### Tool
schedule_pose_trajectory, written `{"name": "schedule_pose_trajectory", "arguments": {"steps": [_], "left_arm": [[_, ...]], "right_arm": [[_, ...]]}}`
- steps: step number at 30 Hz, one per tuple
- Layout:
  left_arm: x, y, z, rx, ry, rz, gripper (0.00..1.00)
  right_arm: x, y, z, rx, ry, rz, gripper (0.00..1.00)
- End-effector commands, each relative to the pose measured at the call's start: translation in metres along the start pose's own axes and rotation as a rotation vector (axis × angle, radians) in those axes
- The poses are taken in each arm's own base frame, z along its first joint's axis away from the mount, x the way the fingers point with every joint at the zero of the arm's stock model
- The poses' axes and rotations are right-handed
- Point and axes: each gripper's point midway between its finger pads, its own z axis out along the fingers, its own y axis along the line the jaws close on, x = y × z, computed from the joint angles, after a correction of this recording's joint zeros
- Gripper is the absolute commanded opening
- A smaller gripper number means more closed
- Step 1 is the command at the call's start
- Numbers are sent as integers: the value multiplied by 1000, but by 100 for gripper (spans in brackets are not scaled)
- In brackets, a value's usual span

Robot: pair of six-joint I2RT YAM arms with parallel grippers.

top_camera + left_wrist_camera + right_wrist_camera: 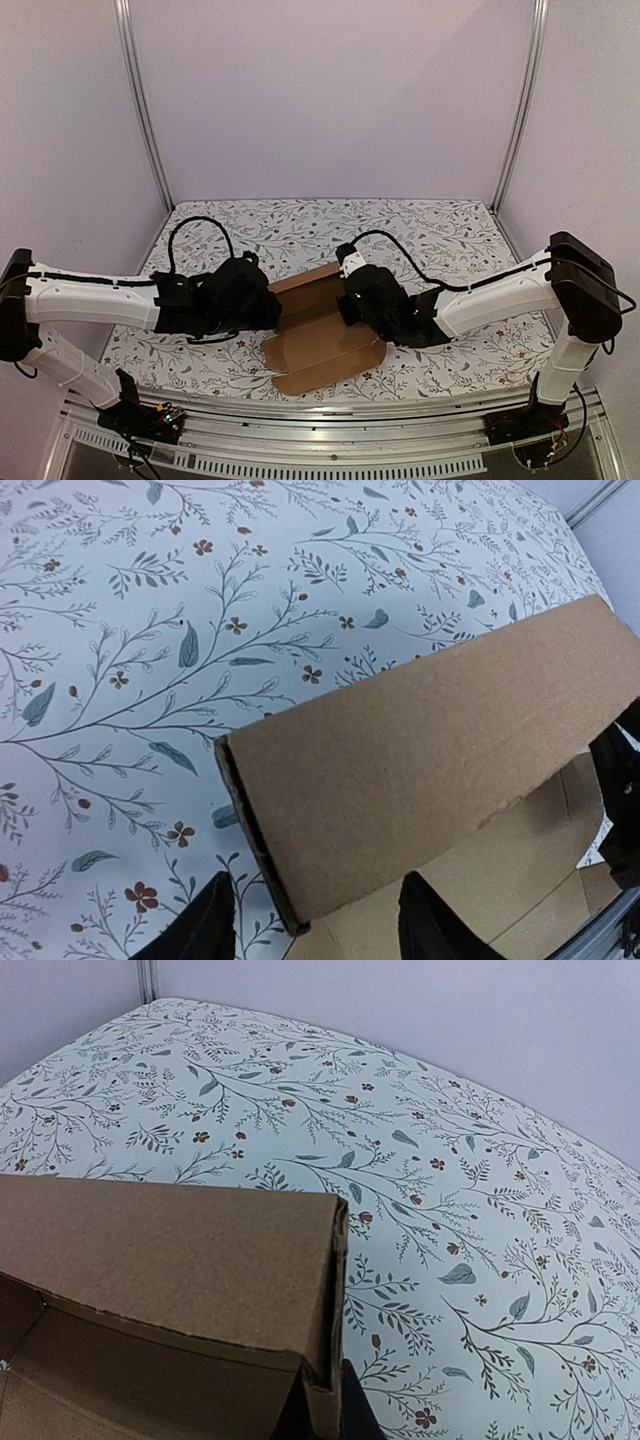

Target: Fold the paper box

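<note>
The paper box (325,350) is plain brown cardboard lying partly folded in the middle of the table. Its far wall stands doubled over and its near flaps lie flat. My left gripper (262,303) is at the box's left end. In the left wrist view the gripper (315,930) is open, its fingers straddling the end of the raised wall (430,750) without pinching it. My right gripper (347,300) is at the box's right end. In the right wrist view it (325,1415) is shut on the folded corner of the wall (170,1250).
A floral tablecloth (300,225) covers the table. Metal posts (142,100) and pale walls enclose the back and sides. An aluminium rail (330,415) runs along the near edge by the arm bases.
</note>
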Motion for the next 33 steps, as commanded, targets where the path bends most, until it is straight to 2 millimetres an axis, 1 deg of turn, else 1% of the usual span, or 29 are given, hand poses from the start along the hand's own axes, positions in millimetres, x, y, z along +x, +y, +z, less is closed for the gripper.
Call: {"name": "schedule_pose_trajectory", "arguments": {"steps": [1, 3, 6, 9, 11, 13, 14, 17, 18, 21, 22, 23, 26, 27, 30, 33], "left_arm": [[12, 18, -17, -13, 49, 85, 56], [6, 22, -26, -12, 30, 103, 59], [-5, 22, -40, 11, -9, 135, 60], [-18, 14, -51, 46, -37, 167, 60], [-26, 7, -55, 65, -60, 189, 60], [-33, 1, -54, 72, -80, 207, 59], [-35, -2, -50, 77, -86, 224, 58], [-41, -14, -40, 115, -95, 232, 50], [-43, -19, -36, 136, -94, 230, 46], [-48, -35, -24, 196, -80, 230, 32], [-48, -40, -20, 214, -70, 233, 23], [-50, -45, -17, 232, -67, 234, 17], [-56, -63, -8, 292, -62, 238, 3], [-56, -68, -4, 310, -54, 239, 0], [-55, -83, 4, 361, -35, 245, 0], [-51, -92, 13, 380, -17, 255, 0]], "right_arm": [[3, 12, 14, -121, 10, -29, 0], [7, 13, 18, -167, 16, -37, 0], [10, 19, 23, -266, 13, -38, 0], [13, 33, 21, -367, -14, -97, 0], [12, 39, 20, -412, -37, -122, 0], [15, 42, 23, -433, -45, -134, 0], [16, 44, 24, -455, -50, -133, 0], [23, 52, 26, -508, -58, -127, 0], [25, 54, 26, -524, -71, -150, 0], [28, 55, 26, -534, -122, -163, 0], [31, 55, 26, -536, -133, -167, 0], [32, 55, 27, -536, -144, -167, 0], [38, 56, 30, -542, -154, -163, 0], [38, 56, 31, -545, -162, -158, 0], [39, 55, 34, -541, -188, -149, 0], [43, 55, 37, -538, -201, -145, 0]]}}
